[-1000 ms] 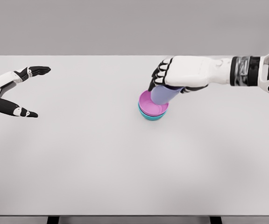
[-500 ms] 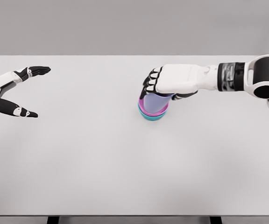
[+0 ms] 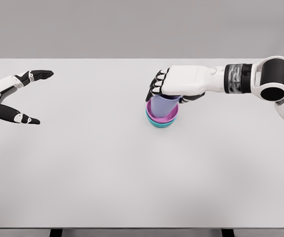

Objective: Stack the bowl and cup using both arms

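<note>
A pink bowl (image 3: 170, 116) is nested in a teal bowl (image 3: 160, 124) near the middle of the white table (image 3: 132, 173). A lavender cup (image 3: 162, 105) stands inside the pink bowl, upright or nearly so. My right hand (image 3: 167, 87) comes in from the right and is shut on the cup from above, covering its upper part. My left hand (image 3: 24, 96) hovers at the far left edge, open, with thumb and fingers spread and nothing between them.
The right hand has shifted left and down, turning the tilted cup upright and lowering it into the pink bowl. The left hand has not moved.
</note>
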`<state>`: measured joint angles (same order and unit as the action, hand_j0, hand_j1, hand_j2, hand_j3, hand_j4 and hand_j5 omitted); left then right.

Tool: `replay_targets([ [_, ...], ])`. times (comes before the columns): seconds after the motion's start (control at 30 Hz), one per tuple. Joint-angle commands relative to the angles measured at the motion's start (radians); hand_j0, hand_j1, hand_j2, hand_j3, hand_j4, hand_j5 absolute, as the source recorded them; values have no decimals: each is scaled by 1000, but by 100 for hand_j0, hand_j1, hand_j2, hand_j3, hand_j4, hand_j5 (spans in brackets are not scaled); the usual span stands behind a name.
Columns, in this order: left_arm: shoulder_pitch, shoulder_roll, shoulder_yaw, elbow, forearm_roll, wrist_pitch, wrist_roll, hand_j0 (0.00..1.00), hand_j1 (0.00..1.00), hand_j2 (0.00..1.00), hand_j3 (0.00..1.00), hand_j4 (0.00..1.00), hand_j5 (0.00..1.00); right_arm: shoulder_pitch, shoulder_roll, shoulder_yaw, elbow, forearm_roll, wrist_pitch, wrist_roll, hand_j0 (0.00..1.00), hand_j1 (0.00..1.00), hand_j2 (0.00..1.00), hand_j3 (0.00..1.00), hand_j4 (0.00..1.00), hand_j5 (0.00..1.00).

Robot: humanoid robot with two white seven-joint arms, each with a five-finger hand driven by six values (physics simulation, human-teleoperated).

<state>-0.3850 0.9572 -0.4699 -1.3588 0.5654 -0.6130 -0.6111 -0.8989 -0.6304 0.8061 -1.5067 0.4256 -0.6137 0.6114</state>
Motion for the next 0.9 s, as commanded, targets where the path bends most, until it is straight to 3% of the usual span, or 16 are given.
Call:
replay_targets([
  [0.0, 0, 2, 1, 0, 8, 2, 0, 100, 100, 100, 100, 100, 100, 0, 5, -1, 11, 1, 3, -1, 80, 80, 80, 80, 80, 80],
  [0.13, 2, 2, 1, 0, 8, 2, 0, 100, 100, 100, 100, 100, 100, 0, 9, 1, 20, 1, 3, -1, 82, 82, 82, 82, 82, 82],
  [0.23, 2, 2, 1, 0, 8, 2, 0, 100, 100, 100, 100, 100, 100, 0, 8, 4, 13, 7, 3, -1, 99, 99, 99, 99, 99, 99],
  [0.43, 2, 2, 1, 0, 8, 2, 0, 100, 100, 100, 100, 100, 100, -2, -11, -18, -12, -2, 3, -1, 100, 100, 100, 100, 100, 100],
  [0.5, 2, 0, 1, 0, 8, 2, 0, 100, 100, 100, 100, 100, 100, 2, -37, -79, -20, -2, 3, -1, 100, 100, 100, 100, 100, 100],
  [0.57, 2, 2, 1, 0, 8, 2, 0, 100, 100, 100, 100, 100, 100, 12, -104, -165, -17, -7, 3, -1, 100, 100, 100, 100, 100, 100],
  [0.67, 2, 2, 1, 0, 8, 2, 0, 100, 100, 100, 100, 100, 100, 129, -255, -314, 23, -10, 3, -1, 100, 100, 100, 100, 100, 100],
  [0.73, 2, 3, 2, 7, 7, 2, 0, 100, 100, 100, 100, 100, 100, 193, -270, -403, 68, -10, 3, -1, 100, 100, 100, 100, 100, 100],
  [0.87, 3, 3, 13, 18, 8, 2, 0, 100, 100, 100, 100, 100, 100, 209, -290, -412, 65, -10, 3, -1, 100, 100, 100, 100, 100, 100],
])
